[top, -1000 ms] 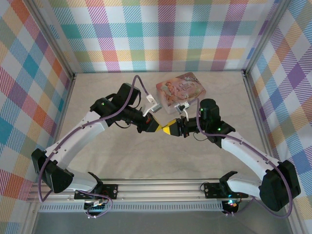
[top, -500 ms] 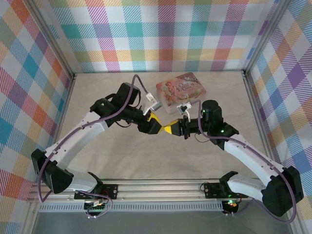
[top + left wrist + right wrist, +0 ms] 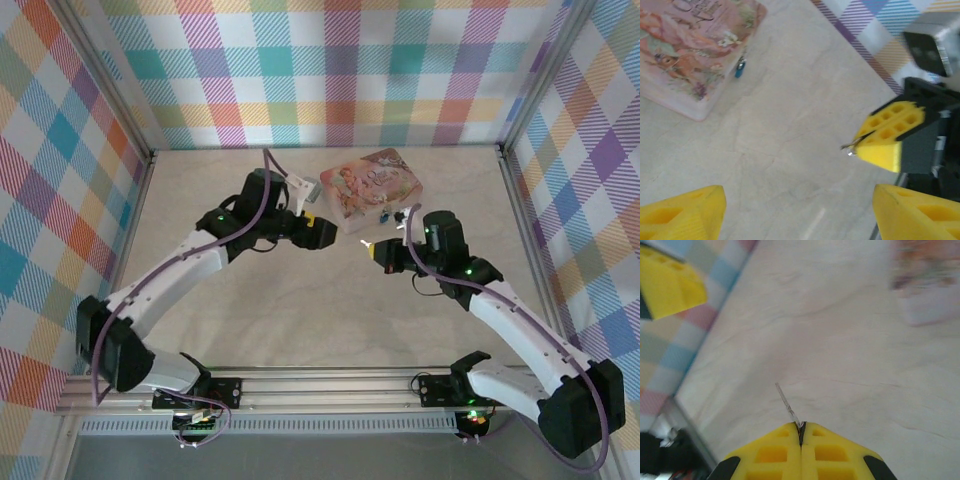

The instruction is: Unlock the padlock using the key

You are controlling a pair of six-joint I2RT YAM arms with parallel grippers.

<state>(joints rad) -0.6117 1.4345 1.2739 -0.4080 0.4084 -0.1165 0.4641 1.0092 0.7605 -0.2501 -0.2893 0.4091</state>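
The padlock [image 3: 740, 68] is a tiny blue body hanging against the front side of the pink tin [image 3: 695, 45]; from above the padlock [image 3: 385, 213] is a blue speck at the tin's [image 3: 372, 182] near edge. My right gripper [image 3: 801, 426] is shut on the key [image 3: 787, 405], whose thin blade sticks out past the yellow fingertips. The left wrist view shows the same key [image 3: 852, 147] poking from the right gripper's fingers [image 3: 887, 135]. My left gripper [image 3: 800, 215] is open with nothing between its fingers, left of the tin. From above, the left gripper [image 3: 316, 230] and right gripper [image 3: 372, 246] stand apart.
The blurred pink tin [image 3: 927, 285] lies at the upper right of the right wrist view. Plaid walls [image 3: 330, 70] and metal frame posts [image 3: 520, 190] close in the beige table [image 3: 300, 310]. Bare table lies between the two grippers and toward the near rail.
The two grippers were tip to tip in mid-table. The left gripper has let go, opened and moved toward the back wall. The right gripper has pulled right with the key.
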